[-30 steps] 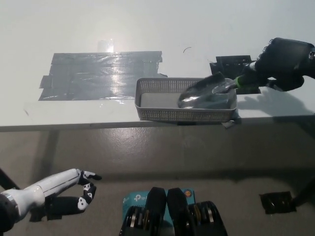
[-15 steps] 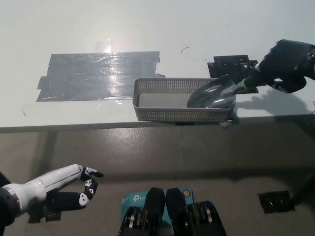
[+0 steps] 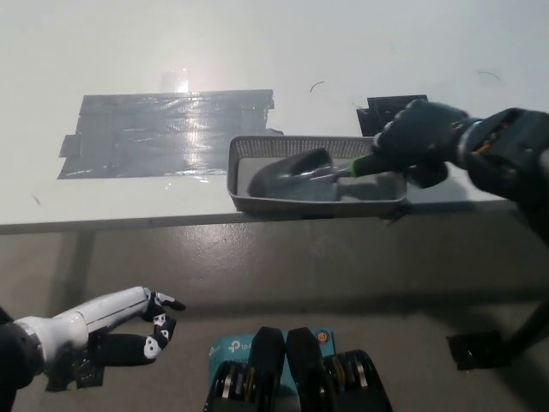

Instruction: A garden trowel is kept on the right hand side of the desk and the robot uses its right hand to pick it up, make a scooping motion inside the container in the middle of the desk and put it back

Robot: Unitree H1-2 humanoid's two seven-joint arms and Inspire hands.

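A single head-mounted camera looks steeply down and forward at the white table (image 3: 386, 43) from close by; the table's near edge crosses mid-frame, with floor (image 3: 300, 266) below.

Trowel (image 3: 287, 174) blade: smooth grey metal, dull sheen. Container (image 3: 300, 204): grey perforated mesh, matt. Desk (image 3: 257, 43): white, smooth, reflects glare. Tape patch (image 3: 163, 133) toward left edge: grey, glossy, wrinkled. Right hand (image 3: 420, 137): black, matt.

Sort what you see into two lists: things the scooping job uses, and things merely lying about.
In use: trowel, container, right hand gripping the trowel.
Lying about: grey tape patch, black patch, left hand idle at lower left.
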